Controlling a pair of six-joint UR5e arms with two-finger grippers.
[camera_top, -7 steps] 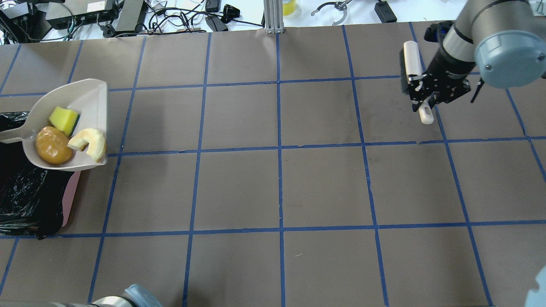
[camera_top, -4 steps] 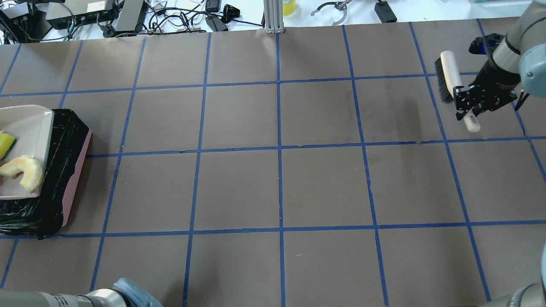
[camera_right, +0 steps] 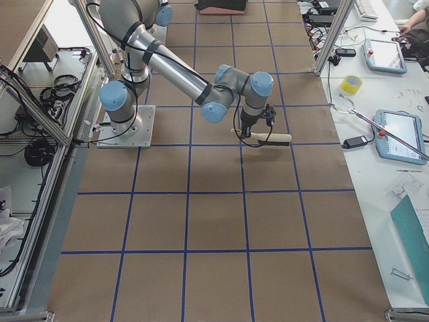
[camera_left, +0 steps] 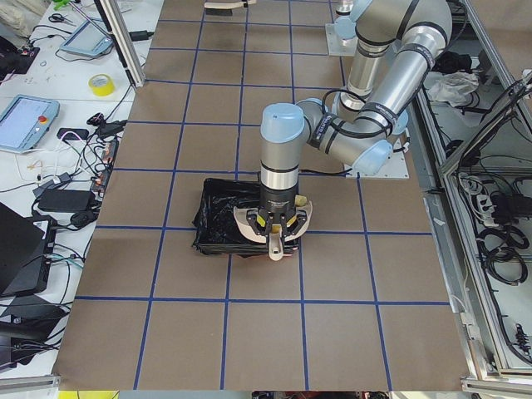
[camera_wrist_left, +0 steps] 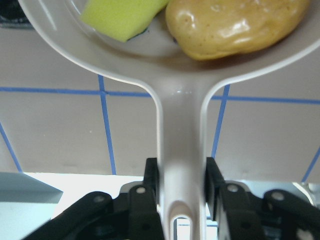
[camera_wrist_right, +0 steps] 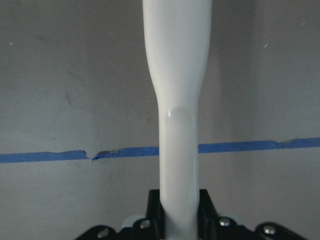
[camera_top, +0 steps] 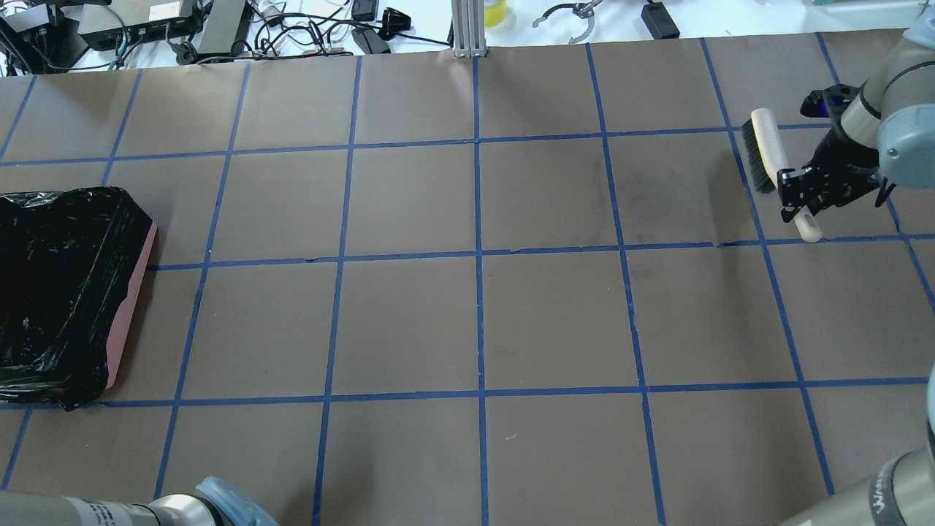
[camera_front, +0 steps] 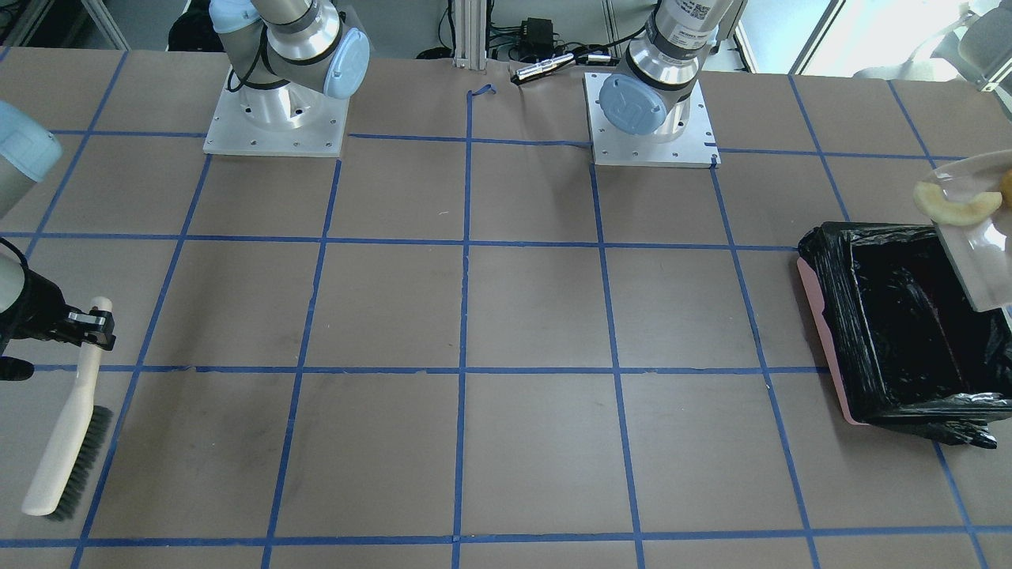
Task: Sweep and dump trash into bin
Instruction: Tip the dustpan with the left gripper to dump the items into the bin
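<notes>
My left gripper [camera_wrist_left: 181, 192] is shut on the handle of the off-white dustpan [camera_wrist_left: 180, 120]. The yellow-green sponge wedge [camera_wrist_left: 122, 17] and the golden-brown potato lump [camera_wrist_left: 235, 22] lie in the pan. In the front-facing view the dustpan [camera_front: 980, 261] hangs over the bin [camera_front: 838, 316] at the frame's right edge, with the cream bread piece [camera_front: 957, 207] in it. The bin [camera_top: 131, 314] is pink with a black bag. My right gripper [camera_top: 800, 201] is shut on the handle of a white brush [camera_top: 763, 146], far from the bin and low over the table.
Cables and electronics [camera_top: 219, 29] and an aluminium post [camera_top: 467, 29] line the far table edge. The two arm bases [camera_front: 277, 118] [camera_front: 648, 118] stand at the robot side. The brown table [camera_top: 475, 321] carries a blue tape grid.
The dustpan with the trash has moved left over the bin and out of the overhead view. My right arm has carried the brush further right.
</notes>
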